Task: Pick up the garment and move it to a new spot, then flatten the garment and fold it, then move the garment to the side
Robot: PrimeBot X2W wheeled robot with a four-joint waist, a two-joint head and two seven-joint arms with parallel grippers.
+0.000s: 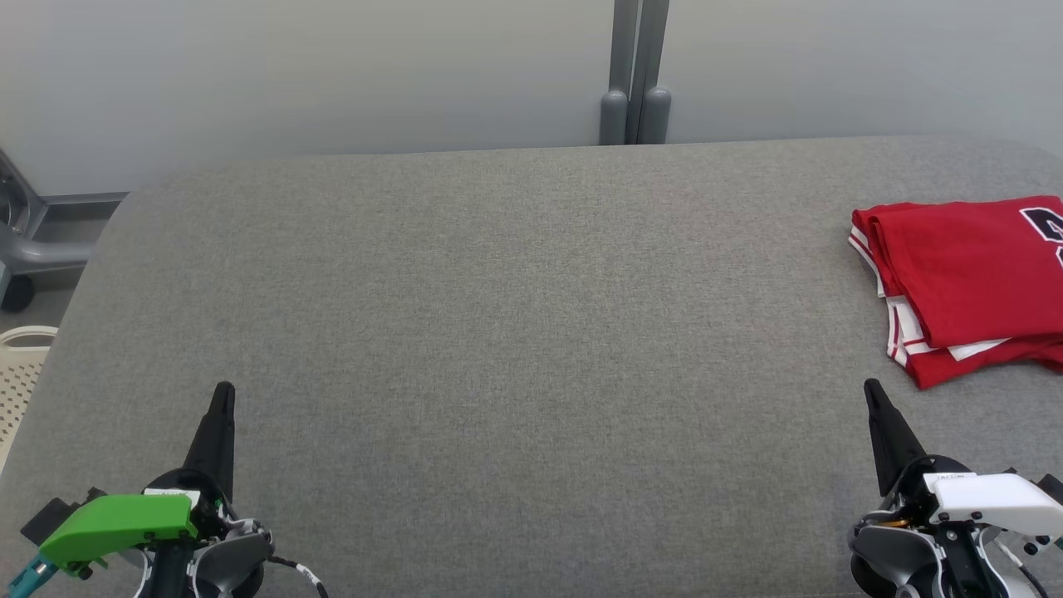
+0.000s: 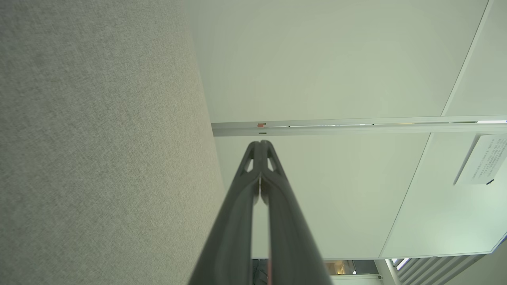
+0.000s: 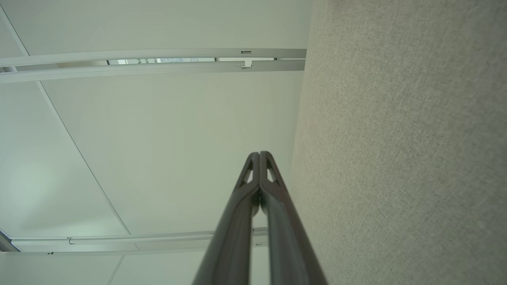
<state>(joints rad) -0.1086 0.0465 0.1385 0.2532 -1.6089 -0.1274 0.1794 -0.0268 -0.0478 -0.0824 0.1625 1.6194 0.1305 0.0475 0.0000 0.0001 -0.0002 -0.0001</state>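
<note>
I see the garment (image 1: 972,282) folded into a rough rectangle of red cloth with white trim, lying flat at the far right of the counter (image 1: 515,316). Its right part runs off the head view's edge, so I cannot tell how close it sits to the counter's own right rim. Its left edge is a stacked fold, and a lower layer sticks out at the near corner.

The right pincer (image 1: 870,389) is near that corner but apart from the cloth, fingers clenched together on nothing. Its wrist view shows the tips pressed shut, with the grey counter surface running along one side. The left pincer (image 1: 224,389) sits well apart at the lower left, likewise clenched on nothing, tips meeting in its own wrist view.

Between the two pincers and out to the far edge runs a broad stretch of bare grey fabric — all the room left of the garment. The far edge rounds off at its left corner. Pale wall panels (image 1: 332,75) stand behind it, with a grey post (image 1: 635,75) near the middle. Off the left edge, a cream perforated basket (image 1: 21,374) sits below counter level.
</note>
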